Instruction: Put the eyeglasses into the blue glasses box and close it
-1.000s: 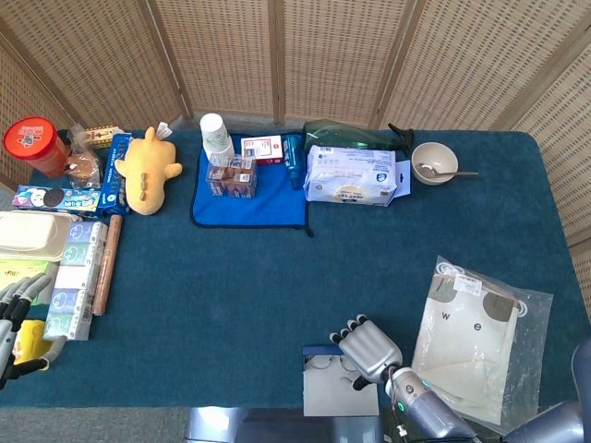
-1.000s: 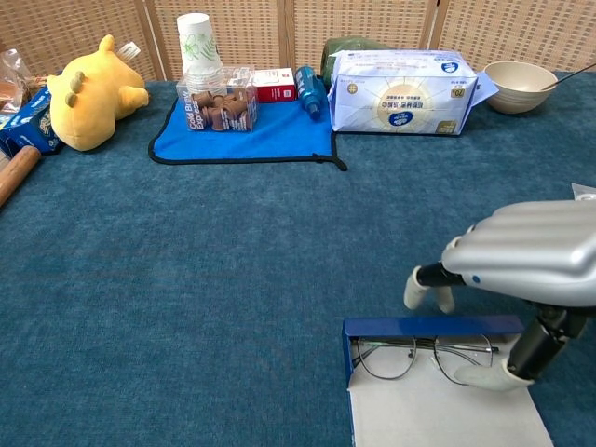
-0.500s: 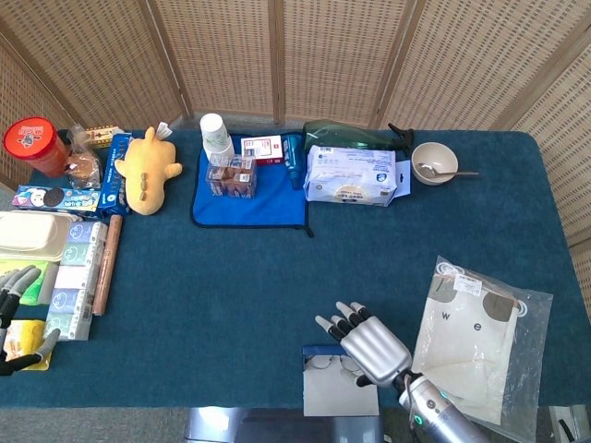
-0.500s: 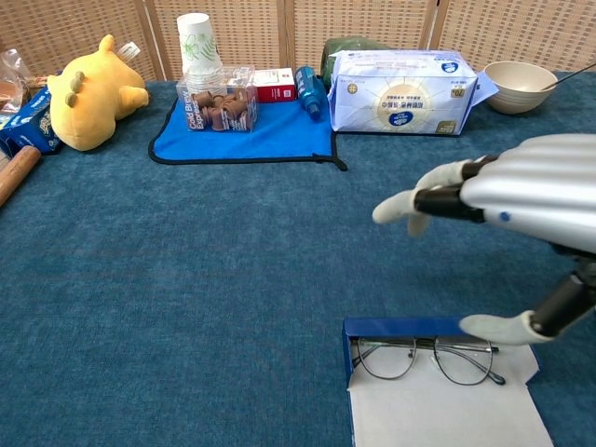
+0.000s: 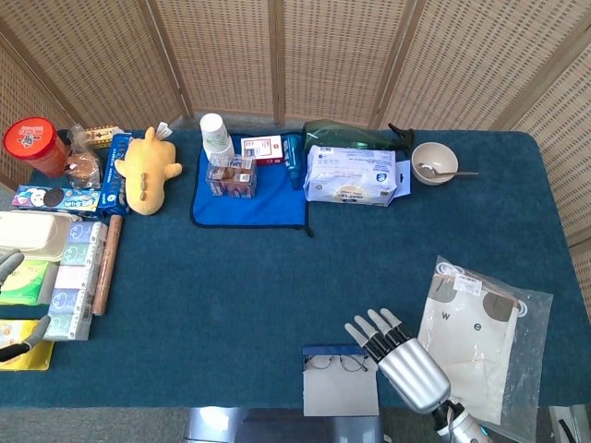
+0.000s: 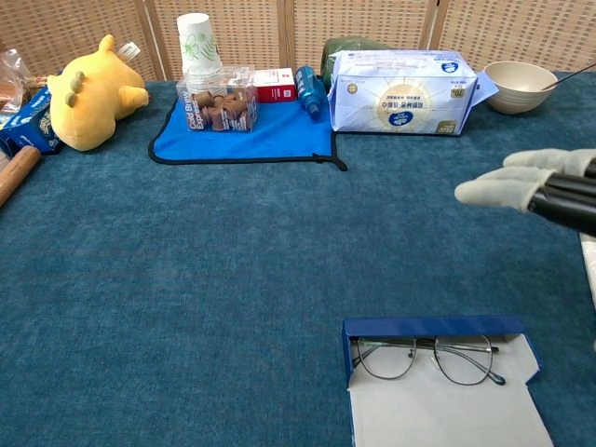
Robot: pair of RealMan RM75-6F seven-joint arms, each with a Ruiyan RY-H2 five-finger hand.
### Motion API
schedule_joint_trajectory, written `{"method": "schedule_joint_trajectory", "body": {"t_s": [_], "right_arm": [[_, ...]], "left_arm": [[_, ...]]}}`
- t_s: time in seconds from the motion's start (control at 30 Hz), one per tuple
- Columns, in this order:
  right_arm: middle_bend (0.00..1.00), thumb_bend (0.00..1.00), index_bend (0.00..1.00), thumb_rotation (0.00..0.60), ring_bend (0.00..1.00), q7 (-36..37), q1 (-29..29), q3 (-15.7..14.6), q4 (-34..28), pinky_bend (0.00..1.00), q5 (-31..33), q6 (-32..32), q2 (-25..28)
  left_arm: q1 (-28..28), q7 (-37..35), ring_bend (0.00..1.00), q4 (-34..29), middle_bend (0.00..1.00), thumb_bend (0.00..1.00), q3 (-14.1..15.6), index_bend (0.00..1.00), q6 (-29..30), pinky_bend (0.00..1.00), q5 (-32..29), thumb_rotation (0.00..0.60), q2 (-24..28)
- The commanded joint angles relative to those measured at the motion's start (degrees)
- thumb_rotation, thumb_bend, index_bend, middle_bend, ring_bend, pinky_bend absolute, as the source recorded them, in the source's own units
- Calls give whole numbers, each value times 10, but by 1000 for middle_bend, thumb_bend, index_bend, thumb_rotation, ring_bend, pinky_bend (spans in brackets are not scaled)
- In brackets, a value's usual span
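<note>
eyeglasses (image 6: 426, 356) lying flat inside open blue glasses box (image 6: 438, 327), near table's front edge — first half apparently done. lid unfolded, closing left. right hand (image 5: 406, 365) empty, fingers spread, raised beside box. left hand (image 5: 11, 305) barely visible at far edge, state unclear.

My right hand (image 5: 404, 363) has lifted off the thin wire-framed eyeglasses (image 6: 426, 358) and drawn back to the right, fingers spread; the glasses now lie uncovered in the open blue glasses box (image 6: 433, 327). My left hand (image 5: 11, 305) has risen a little.
</note>
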Motion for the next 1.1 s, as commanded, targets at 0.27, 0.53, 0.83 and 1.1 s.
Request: {"method": "schedule_joint_trajectory", "body": {"t_s": [0.27,0.53,0.83,1.1], "right_arm": [[40,34,0,600,0,28,-90,-1,105,130,-62,17,-47],[39,32,0,600,0,51,-133,2,152,128,-89,17,-68],[39,33,0,600,0,66,-160,9,193,123,-116,9,-84],[39,33,0,600,0,90,-194,16,248,117,-134,12,-115]], "left_arm": [[7,-58,0,19,78,288,-4,0,9,0,-18,600,0],[11,-89,0,47,78,288,-8,0,5,0,-45,600,-9],[27,-90,0,68,78,285,-4,0,25,0,-41,600,-18],[40,-99,0,77,82,285,-1,0,43,0,-31,600,-25]]}}
